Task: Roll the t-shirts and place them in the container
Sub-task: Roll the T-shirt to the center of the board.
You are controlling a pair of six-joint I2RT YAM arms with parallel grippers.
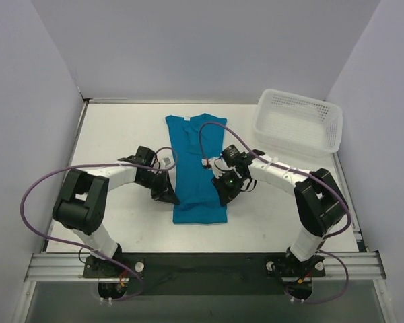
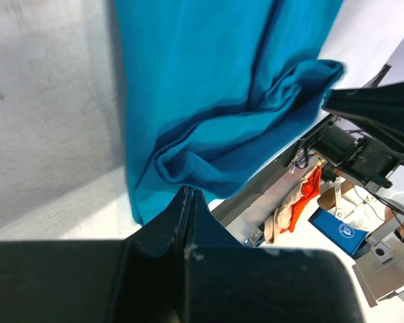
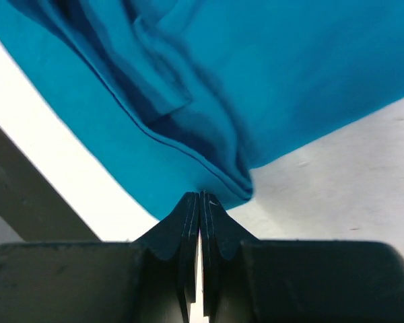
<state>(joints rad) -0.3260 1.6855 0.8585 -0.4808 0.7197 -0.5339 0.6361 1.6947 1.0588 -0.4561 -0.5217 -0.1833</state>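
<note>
So the t-shirt (image 1: 198, 168) is laid out flat in the middle of the white counter (image 1: 121, 134), folded in lengthwise so it's one long teal strip. The neck end points to the far wall and the hem is toward the arm bases. From the top view it looks like the hem end is already turned up in a first fold.

Both arms are bent inward and come at the shirt from either side, down near the hem end. The left tool (image 1: 168, 196) sits right at the shirt's left edge, and the right tool (image 1: 224, 196) is at the right edge, roughly level with it.

In the left wrist view the fingers (image 2: 178, 222) are pressed together into a point, and that tip sits right against the hem by the corner. The fabric just past it is rumpled into a few soft folds. The right wrist view is the same deal: fingers (image 3: 188, 222) closed tight with only a hairline slit between them, tip touching the hem edge, and creases in the cloth running toward that spot. Honestly I can't tell on either side whether any cloth is actually pinched or the tips are just butted up against it.

The white perforated basket (image 1: 289, 142) is off in the far right corner of the counter, well apart from the shirt.
</note>
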